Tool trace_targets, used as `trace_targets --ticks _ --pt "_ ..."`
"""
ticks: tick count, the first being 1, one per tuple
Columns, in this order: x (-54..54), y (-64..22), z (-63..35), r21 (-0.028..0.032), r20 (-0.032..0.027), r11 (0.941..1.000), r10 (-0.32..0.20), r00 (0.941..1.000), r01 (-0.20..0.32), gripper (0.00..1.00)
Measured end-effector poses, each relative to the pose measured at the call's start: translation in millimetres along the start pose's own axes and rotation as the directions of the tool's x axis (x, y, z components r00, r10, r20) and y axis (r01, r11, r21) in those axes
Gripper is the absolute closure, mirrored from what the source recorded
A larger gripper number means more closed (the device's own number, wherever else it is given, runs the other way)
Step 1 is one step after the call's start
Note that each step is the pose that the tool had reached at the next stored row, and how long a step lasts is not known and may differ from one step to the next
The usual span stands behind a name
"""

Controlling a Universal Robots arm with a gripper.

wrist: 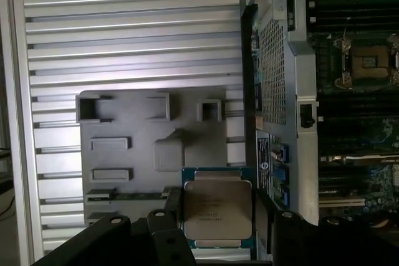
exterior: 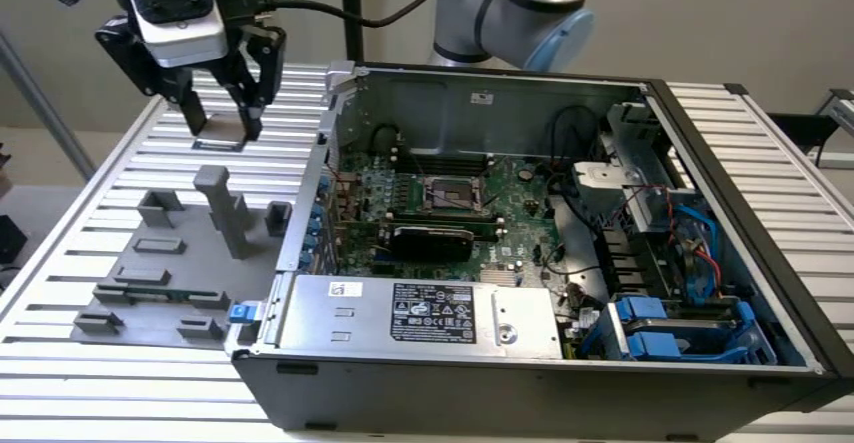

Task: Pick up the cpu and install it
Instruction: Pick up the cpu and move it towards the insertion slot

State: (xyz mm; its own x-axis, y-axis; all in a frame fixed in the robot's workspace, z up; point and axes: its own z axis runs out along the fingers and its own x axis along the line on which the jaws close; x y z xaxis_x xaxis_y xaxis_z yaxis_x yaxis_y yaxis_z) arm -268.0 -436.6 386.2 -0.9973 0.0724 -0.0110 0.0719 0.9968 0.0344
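Exterior view, upper left of frame: gripper (exterior: 222, 128) hangs above the slatted table (exterior: 94, 383), fingers drawn in against a thin flat plate, the cpu (exterior: 220, 144). The wrist view confirms this: the cpu (wrist: 217, 213) sits square between the two black fingers, silver lid towards the camera and green edge showing. It is clamped by opposite edges and is clear of the grey fixture plate (exterior: 147, 293) below it.

Handling, as judged:
- Light, stiff and thin; it should not flex or sag in the grip.
- The smooth metal lid is probably slippery, so edge contact is the right hold.
- The contact face underneath is the fragile part and needs a level hold with nothing touching it.

Centre of frame: the computer case (exterior: 534, 393) lies open, with the socket (exterior: 451, 195) on the motherboard well apart from the cpu. The labelled power supply box (exterior: 427, 313) lies along the near wall.

Hard to make out:
- The cpu's underside is hidden in both views.
- The lid lettering and any corner mark are unreadable, so its orientation relative to the socket is not established.
- Whether the socket's retaining frame is raised cannot be told.
- How far the fingertips overlap the cpu edges is unclear.
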Motion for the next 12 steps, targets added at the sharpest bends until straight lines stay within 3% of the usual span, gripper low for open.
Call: trace_targets --ticks 12 --pt "-54.3 5.9 -0.2 -0.0117 -0.0008 0.9999 0.0 1.0 0.0 0.45"
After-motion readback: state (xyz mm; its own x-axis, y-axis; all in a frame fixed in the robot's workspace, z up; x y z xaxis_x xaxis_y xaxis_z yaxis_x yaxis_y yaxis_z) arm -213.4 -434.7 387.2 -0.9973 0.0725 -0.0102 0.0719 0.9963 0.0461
